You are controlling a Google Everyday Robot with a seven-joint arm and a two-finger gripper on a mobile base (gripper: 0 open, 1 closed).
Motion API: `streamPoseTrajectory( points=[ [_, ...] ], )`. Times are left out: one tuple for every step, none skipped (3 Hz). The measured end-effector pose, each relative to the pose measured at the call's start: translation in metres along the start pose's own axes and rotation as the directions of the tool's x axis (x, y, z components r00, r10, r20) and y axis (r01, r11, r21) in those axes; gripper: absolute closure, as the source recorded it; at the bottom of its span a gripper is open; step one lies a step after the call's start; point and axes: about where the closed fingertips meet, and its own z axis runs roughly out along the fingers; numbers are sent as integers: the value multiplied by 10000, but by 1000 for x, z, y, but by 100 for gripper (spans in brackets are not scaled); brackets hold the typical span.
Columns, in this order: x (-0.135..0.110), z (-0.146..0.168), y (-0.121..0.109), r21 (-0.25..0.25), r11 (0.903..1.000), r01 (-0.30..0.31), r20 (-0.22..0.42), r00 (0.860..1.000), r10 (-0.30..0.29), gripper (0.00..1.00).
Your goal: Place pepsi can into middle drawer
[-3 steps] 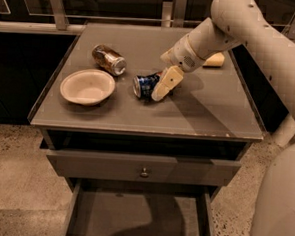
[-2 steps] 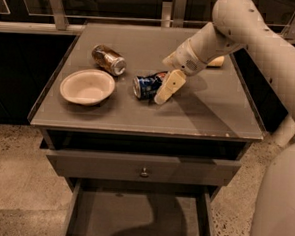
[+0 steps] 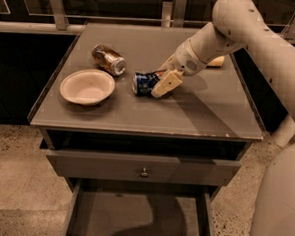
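The pepsi can, blue and dented, lies on its side near the middle of the cabinet top. My gripper reaches down from the upper right and is closing around the can's right end. Its pale near finger lies against the front of the can. The can still rests on the top. The middle drawer stands pulled out at the bottom of the view, its flat grey floor bare apart from the arm's shadow.
A brown-gold can lies at the back left of the top. A pale bowl sits at the front left. A tan object lies behind the arm. A shut drawer front with a knob sits above the open drawer.
The gripper has stayed at the can's right end, shifting only slightly. The can has barely moved.
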Motion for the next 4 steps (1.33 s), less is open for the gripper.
streamPoseTrajectory(
  points=[
    [0, 0, 0, -1, 10000, 0, 0, 10000, 0, 65],
    [0, 0, 0, -1, 10000, -1, -2, 10000, 1, 89],
    [1, -19, 20, -88, 9998, -200, -449, 9988, 196, 100],
    [1, -46, 57, -15, 9998, -206, -710, 9973, 204, 100]
  ],
)
